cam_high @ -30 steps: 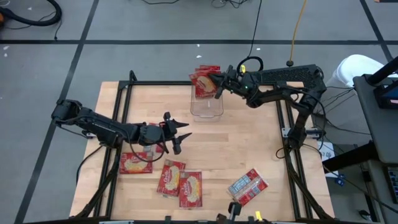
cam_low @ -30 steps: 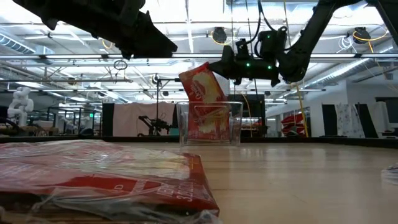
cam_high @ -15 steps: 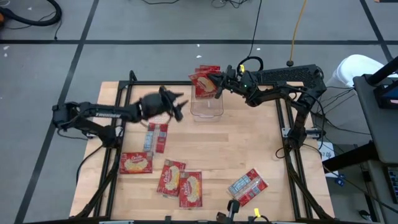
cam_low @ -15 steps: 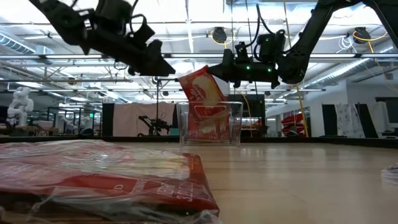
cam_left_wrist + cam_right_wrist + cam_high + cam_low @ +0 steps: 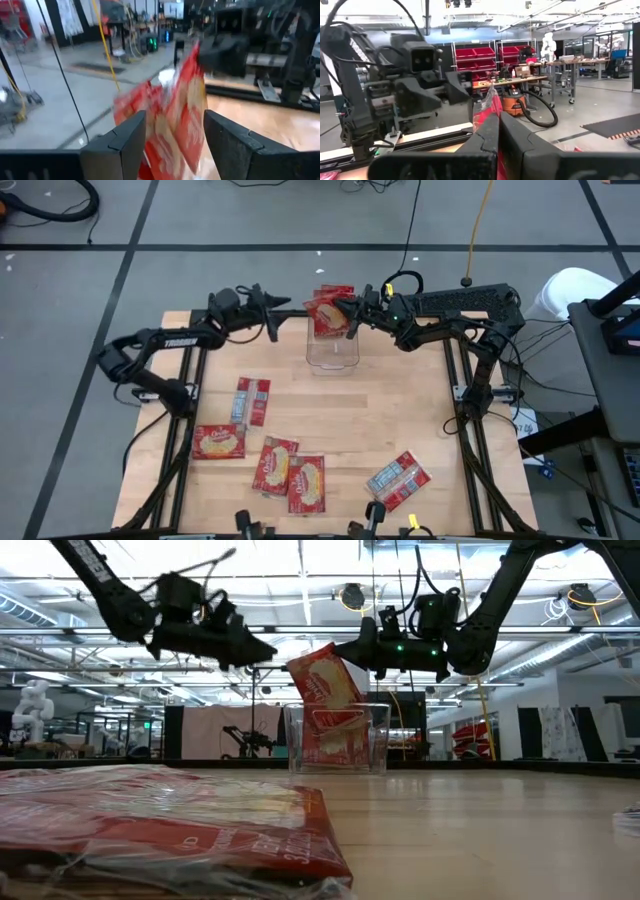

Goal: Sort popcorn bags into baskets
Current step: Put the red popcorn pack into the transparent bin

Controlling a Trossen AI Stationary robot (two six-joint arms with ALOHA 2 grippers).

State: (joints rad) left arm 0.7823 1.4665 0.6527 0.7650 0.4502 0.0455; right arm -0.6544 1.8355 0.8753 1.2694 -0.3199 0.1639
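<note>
While on table (image 5: 420,410), five bags (image 5: 218,442); one basket (image 5: 332,366)

One camera looks straight down on the whole worktop (image 5: 400,430). Another sits at worktop level, facing across it into the room. Each wrist camera looks forward close past its own fingers. All four share the clear basket (image 5: 333,352) area.

a red popcorn bag (image 5: 327,313) hung tilted over the clear basket (image 5: 333,352), which held more packets; five other bags (image 5: 290,472) lay flat on the table, two silvery-blue side up.
</note>
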